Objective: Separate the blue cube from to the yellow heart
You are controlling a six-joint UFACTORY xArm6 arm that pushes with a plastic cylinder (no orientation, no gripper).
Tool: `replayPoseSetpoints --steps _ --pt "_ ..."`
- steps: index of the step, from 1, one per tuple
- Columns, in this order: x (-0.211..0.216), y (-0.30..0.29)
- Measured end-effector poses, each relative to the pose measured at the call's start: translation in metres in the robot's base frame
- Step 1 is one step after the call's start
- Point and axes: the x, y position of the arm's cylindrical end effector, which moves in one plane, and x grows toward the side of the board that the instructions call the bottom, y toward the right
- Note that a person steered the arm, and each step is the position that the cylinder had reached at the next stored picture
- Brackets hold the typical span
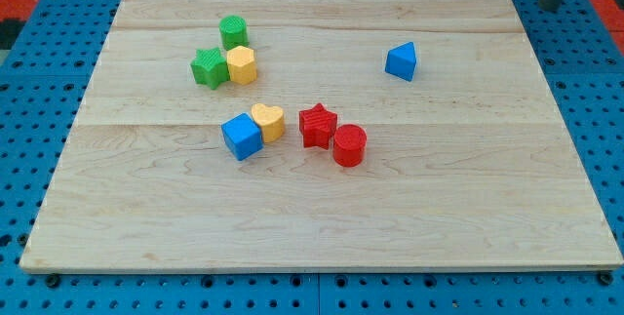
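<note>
The blue cube point(242, 136) sits left of the board's middle, touching the yellow heart point(268, 121) on its upper right side. My rod shows at the view's top right corner, and my tip point(552, 6) is just beyond the board's top right corner, far from both blocks.
A red star point(317, 125) and a red cylinder point(349, 145) lie just right of the heart. A green cylinder point(233, 31), a green star point(209, 66) and a yellow hexagon point(242, 64) cluster at the upper left. A blue triangular block point(401, 61) lies at the upper right. The wooden board point(322, 247) rests on blue pegboard.
</note>
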Motion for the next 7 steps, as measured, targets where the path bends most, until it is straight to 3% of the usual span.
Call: replayPoseSetpoints --steps 1,2,3,5,6,7 --pt "0.05 -0.06" --pt "0.083 -0.063" --pt "0.144 -0.078" --pt "0.224 -0.201" --pt "0.275 -0.211" --pt "0.289 -0.306"
